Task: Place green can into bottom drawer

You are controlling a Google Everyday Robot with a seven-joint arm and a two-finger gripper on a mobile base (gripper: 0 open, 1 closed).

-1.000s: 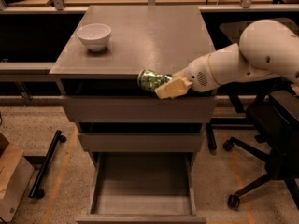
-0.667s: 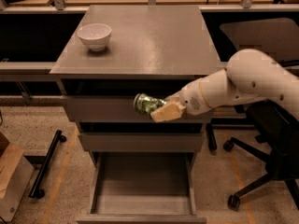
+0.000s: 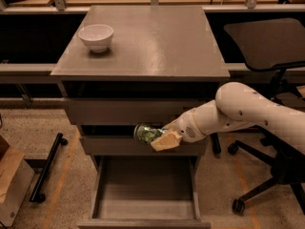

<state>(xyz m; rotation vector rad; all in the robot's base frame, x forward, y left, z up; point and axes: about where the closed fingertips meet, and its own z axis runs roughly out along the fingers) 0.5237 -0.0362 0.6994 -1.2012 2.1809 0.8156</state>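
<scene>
At far left, on the floor, sit a cardboard box (image 3: 10, 178) and a black wheeled bar (image 3: 46, 169); neither has any part in the job. Next comes the cabinet, whose top surface (image 3: 152, 42) carries only a white bowl (image 3: 96, 36) near the middle of its left edge.

The can (image 3: 146, 133) is off that surface and in the air. It lies tipped on its side in front of the middle drawer's face, above the open bottom drawer (image 3: 143, 194). It touches neither the cabinet nor the drawer. The hand (image 3: 156, 137) has closed its tan fingers (image 3: 166, 141) on the can's right end and carries it from that side. The white arm (image 3: 238, 109) reaches in from the right, past the cabinet's right edge. Further right stands a dark office chair (image 3: 269, 44), well apart from the work.

By my reckoning the task is more than half done. The pick-up is finished, the can is lifted clear, and the bottom drawer is pulled out with its grey floor bare and ready. What is left is the lowering: the can has to come down, and perhaps a little toward the front, until it is inside the drawer's walls. Then the fingers must let go and the hand must come out. The can is not yet in the drawer.
</scene>
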